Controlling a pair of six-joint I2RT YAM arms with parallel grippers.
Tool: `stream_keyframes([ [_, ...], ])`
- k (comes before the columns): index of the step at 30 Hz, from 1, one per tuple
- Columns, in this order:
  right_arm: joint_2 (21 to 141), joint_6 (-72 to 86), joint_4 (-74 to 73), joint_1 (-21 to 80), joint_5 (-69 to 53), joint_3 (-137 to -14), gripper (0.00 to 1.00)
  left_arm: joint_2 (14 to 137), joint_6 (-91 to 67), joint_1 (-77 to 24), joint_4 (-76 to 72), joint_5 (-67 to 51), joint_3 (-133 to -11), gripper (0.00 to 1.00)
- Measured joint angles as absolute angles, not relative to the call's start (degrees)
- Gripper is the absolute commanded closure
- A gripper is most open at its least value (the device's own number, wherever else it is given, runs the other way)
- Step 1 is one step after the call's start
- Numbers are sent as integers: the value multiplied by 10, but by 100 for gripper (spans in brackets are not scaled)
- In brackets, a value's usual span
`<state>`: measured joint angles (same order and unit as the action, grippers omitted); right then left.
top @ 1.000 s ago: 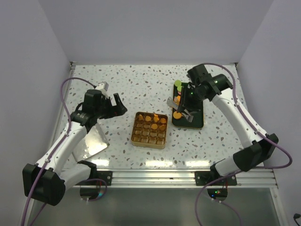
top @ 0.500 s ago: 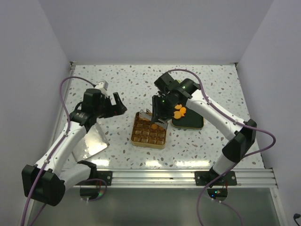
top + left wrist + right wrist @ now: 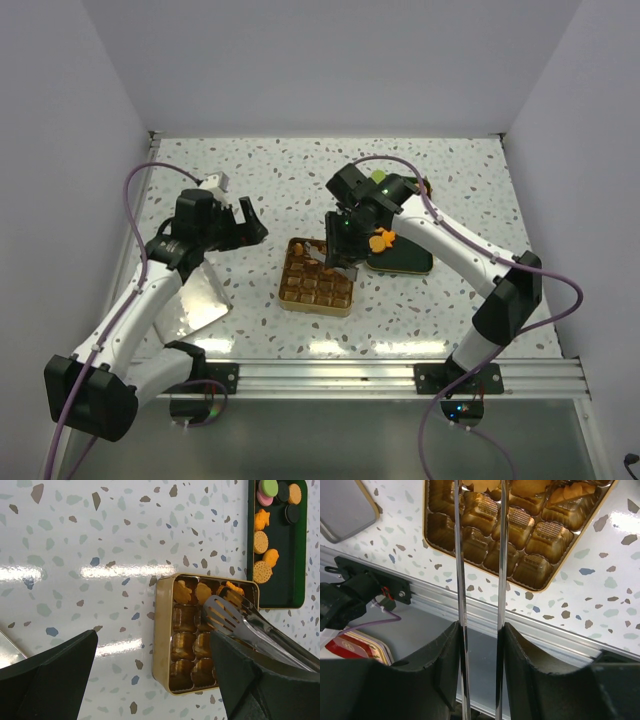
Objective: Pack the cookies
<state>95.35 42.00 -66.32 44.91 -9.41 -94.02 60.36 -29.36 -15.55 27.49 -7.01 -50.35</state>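
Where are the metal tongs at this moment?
The tongs are held by the right gripper; in the top view their tips hang over the far part of the gold tin, just left of the dark green tray.

The top external view looks down from above and behind the 2 arm bases, far enough to take in the whole table. The left wrist view faces down at a slant, past the left end effector, onto the gold box and green tray. The right wrist view sits close, looking along the tongs at that box, which all 3 views share.
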Motion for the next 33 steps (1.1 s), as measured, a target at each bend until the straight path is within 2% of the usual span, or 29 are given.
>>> stream_keyframes([
  [10,954,420,-662,449,-87,-929,55,604,-294,-156,275,-70,-503,0],
  [33,929,421,-667,459,-87,-917,53,604,-294,-156,274,-70,-503,0],
])
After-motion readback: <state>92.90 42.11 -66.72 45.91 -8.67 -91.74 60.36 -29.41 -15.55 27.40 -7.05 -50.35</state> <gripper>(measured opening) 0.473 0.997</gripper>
